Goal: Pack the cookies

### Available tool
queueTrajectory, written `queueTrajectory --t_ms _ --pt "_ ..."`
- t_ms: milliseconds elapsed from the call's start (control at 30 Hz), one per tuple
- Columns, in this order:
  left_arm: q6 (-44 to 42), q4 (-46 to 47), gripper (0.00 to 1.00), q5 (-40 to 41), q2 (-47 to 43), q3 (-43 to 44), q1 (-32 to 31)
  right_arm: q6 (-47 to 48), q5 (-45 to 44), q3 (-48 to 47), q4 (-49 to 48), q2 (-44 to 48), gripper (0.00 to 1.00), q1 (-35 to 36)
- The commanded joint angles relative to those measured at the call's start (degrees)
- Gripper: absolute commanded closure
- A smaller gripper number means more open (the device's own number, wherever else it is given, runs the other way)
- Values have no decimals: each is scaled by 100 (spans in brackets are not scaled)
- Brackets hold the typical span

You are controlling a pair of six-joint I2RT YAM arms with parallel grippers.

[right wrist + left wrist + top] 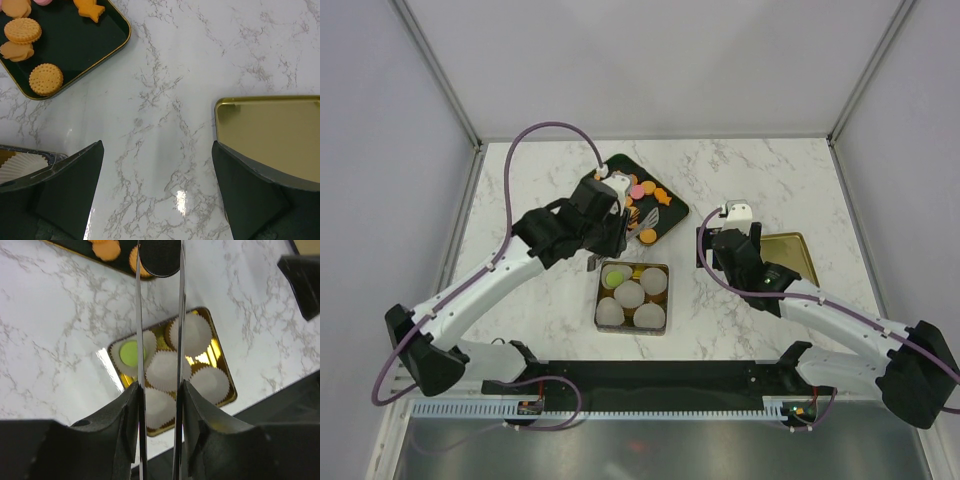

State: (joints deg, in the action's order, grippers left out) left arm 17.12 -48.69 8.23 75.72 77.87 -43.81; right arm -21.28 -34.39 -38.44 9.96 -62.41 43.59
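Marble table [770,180], left fingers [139,340] pinching dark cookie [159,257] across its rim, right fingers [65,190] wide

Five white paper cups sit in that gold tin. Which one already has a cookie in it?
The paper cup in the far-left corner of the tin: it holds a green cookie, while the other four show only white paper.

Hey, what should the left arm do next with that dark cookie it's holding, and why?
Probably swing the left gripper toward the gold tin and stop above an empty paper cup. It is shut on the dark cookie, which hangs nearer the black tray. One cup holds a green cookie; the others look empty.
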Motion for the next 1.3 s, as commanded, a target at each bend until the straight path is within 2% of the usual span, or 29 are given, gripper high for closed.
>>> queueTrajectory --t_ms 0,167,200,533,1267 --pt "492 -167 58 -190 -549 -376 -303 -87 -129 -94 -82 -43 2 -35" --pt "581 -185 58 -164 -1322 -1159 -768 -96 -138 -111 -73 -52 2 -44" --pt "1060 -229 58 -120 -1384 -1307 -856 -96 -129 -120 -73 -60 2 -35" --pt "1618 -185 57 284 -1447 -1740 -1595 -114 -15 -155 -108 -166 2 -35" --pt "1592 333 45 478 -902 -1845 -1613 -105 47 -138 -134 -122 2 -44"
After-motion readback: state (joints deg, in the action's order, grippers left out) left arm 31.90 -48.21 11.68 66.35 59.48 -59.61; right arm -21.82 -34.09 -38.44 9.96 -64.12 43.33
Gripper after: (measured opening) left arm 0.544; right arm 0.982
